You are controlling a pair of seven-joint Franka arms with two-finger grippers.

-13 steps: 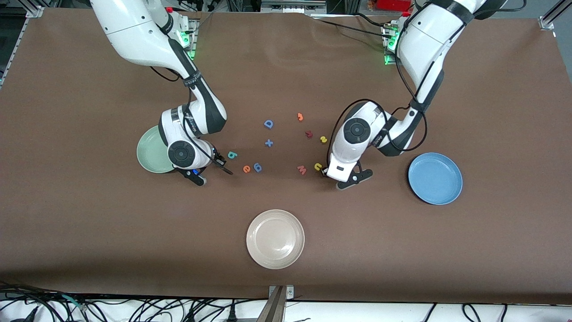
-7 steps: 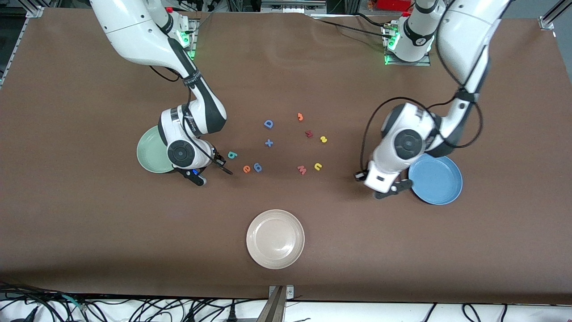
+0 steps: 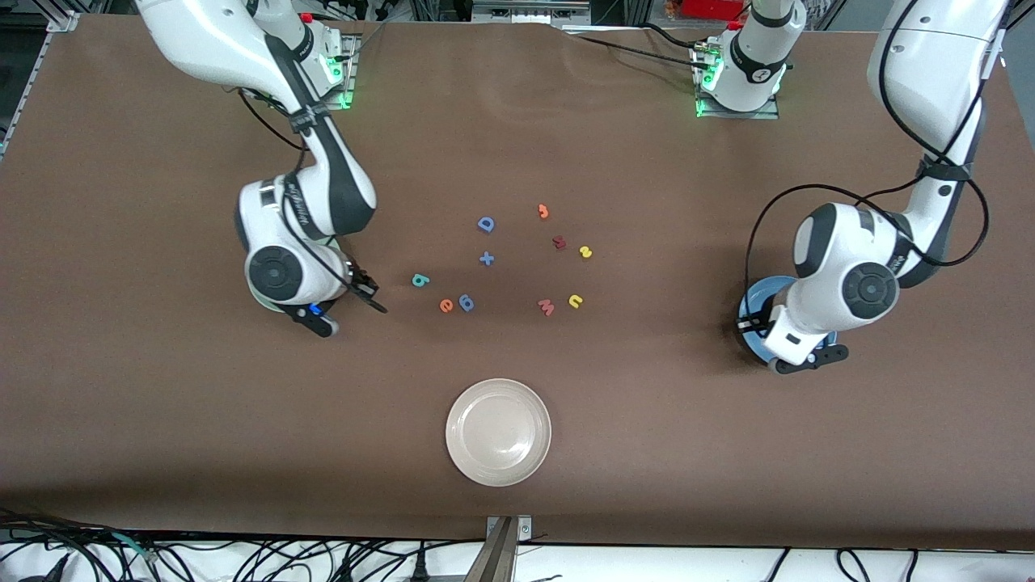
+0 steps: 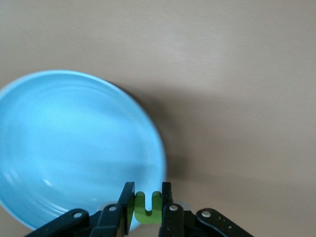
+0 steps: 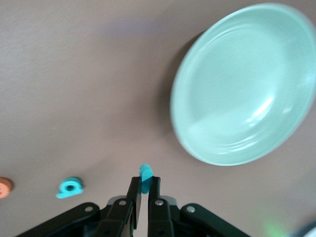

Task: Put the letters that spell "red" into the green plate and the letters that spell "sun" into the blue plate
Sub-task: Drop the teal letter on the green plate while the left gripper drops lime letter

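My left gripper point(image 4: 147, 190) is shut on the dark green "n" point(image 4: 148, 207) and hangs over the rim of the blue plate point(image 4: 74, 148); from the front it shows as the right-hand gripper point(image 3: 748, 326) at the blue plate point(image 3: 758, 297). My right gripper point(image 5: 144, 181) is shut on the teal "r" point(image 5: 145, 174), over the table beside the green plate point(image 5: 242, 89), which the arm mostly hides in the front view. On the table lie the teal "d" point(image 3: 420, 280), orange "e" point(image 3: 445, 305), yellow "s" point(image 3: 585, 252) and yellow "u" point(image 3: 576, 301).
Other pieces lie mid-table: a blue "D" point(image 3: 485, 224), blue plus point(image 3: 486, 259), blue "6" point(image 3: 466, 302), salmon "W" point(image 3: 547, 306), dark red piece point(image 3: 559, 242) and orange piece point(image 3: 543, 211). A beige plate point(image 3: 498, 432) sits nearer the front camera.
The left arm swung from beside the yellow "u" to the blue plate, carrying the "n". The right gripper drew away from the teal "d" toward the green plate.
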